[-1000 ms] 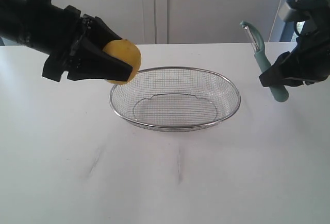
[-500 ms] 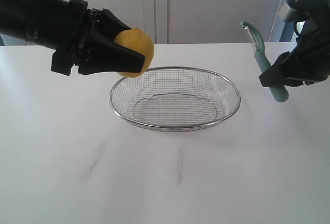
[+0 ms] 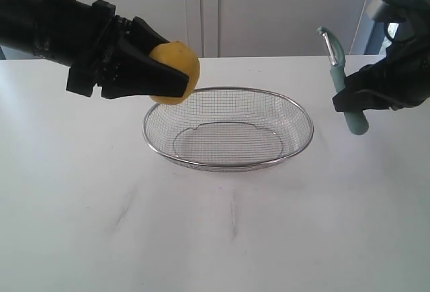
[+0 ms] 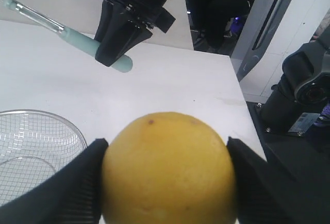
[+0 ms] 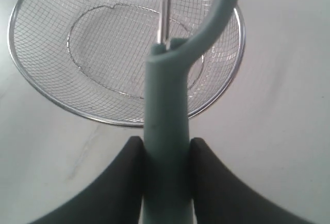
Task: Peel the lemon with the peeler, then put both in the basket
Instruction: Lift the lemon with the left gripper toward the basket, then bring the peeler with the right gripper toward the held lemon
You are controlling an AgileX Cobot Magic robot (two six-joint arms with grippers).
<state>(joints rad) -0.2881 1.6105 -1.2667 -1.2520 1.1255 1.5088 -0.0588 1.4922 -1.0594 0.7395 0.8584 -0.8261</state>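
The white counter (image 3: pixel 215 238) fills the lower frame, and the wire basket (image 3: pixel 228 168) sits on it at centre. At upper left, above the basket's left rim, the left pincer (image 3: pixel 177 77) pinches the lemon (image 3: pixel 187 65) in the air. At upper right, clear of the basket, the right pincer (image 3: pixel 349 101) pinches the peeler (image 3: pixel 338 70) by its handle, blade end up.

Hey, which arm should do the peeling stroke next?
Probably the right arm: its jaws clamp the peeler handle, blade up, beside the basket. The left arm's jaws only hold the lemon near the basket's rim.
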